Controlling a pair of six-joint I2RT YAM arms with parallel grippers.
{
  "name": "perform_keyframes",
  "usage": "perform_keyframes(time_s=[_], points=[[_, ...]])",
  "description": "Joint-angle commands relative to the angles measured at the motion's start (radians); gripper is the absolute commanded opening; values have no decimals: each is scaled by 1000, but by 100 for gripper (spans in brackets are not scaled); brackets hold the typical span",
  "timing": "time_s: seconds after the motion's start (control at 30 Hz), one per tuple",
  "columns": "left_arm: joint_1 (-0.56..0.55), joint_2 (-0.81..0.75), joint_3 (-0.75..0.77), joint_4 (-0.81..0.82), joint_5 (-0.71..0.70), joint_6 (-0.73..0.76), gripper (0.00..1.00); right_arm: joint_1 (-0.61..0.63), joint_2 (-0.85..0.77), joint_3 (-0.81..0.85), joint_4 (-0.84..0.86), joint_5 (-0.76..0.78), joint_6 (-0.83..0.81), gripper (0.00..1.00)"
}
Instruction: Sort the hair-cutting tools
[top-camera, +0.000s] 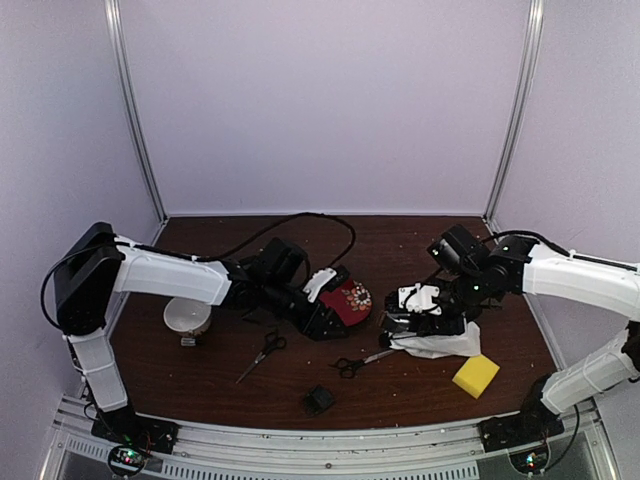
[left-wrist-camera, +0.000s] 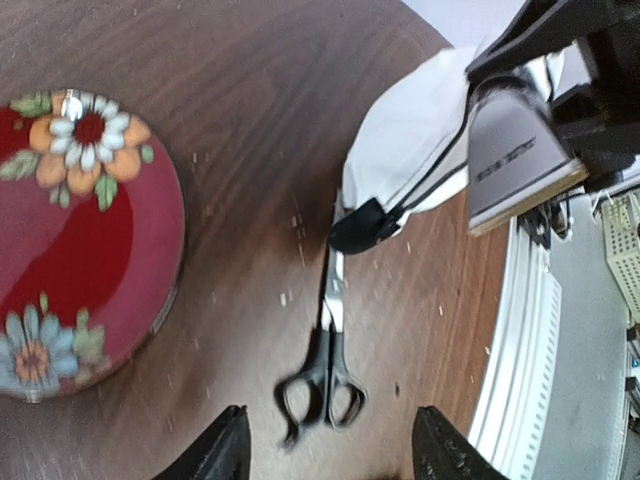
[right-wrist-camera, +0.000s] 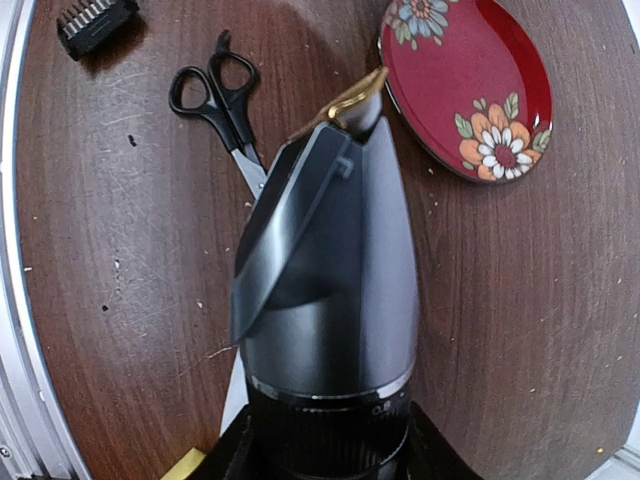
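The scissors (left-wrist-camera: 325, 360) lie on the table (left-wrist-camera: 250, 120) between the red floral plate (left-wrist-camera: 80, 250) and the white cloth (left-wrist-camera: 410, 150). Their handles are nearest the left gripper (left-wrist-camera: 333, 450) and their blades point straight away from it. That gripper hovers just short of the handles, its fingers wide apart and empty, straddling the long axis. The right gripper (right-wrist-camera: 325, 455) is clamped on the electric clipper (right-wrist-camera: 330, 260), so the left arm looks better placed.

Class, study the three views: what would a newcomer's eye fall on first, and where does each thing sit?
The red flowered plate at the middle of the table, between the two arms, stands out first. Next comes the grey electric clipper, gripped by the right gripper, with black-handled scissors lying on the table close below it. A bright yellow sponge lies near the front right edge.
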Motion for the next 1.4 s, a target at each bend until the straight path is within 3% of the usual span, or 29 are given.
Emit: perform_keyframes(time_s=[0.0, 0.1, 0.43, 0.7, 1.13, 1.37], points=[[7, 111, 127, 161, 38, -41, 59, -74, -25, -27, 108, -128, 26, 12], [5, 181, 176, 172, 76, -52, 63, -111, -43, -45, 124, -149, 26, 12], [5, 331, 303, 186, 110, -60, 64, -225, -75, -106, 181, -258, 35, 12], [5, 477, 465, 134, 221, -68, 64, -261, -64, -109, 182, -290, 26, 12], [5, 535, 527, 94, 362, -54, 63, -288, -62, -113, 191, -312, 29, 13], [4, 544, 545, 52, 416, -34, 54, -294, -71, -119, 195, -317, 33, 13]])
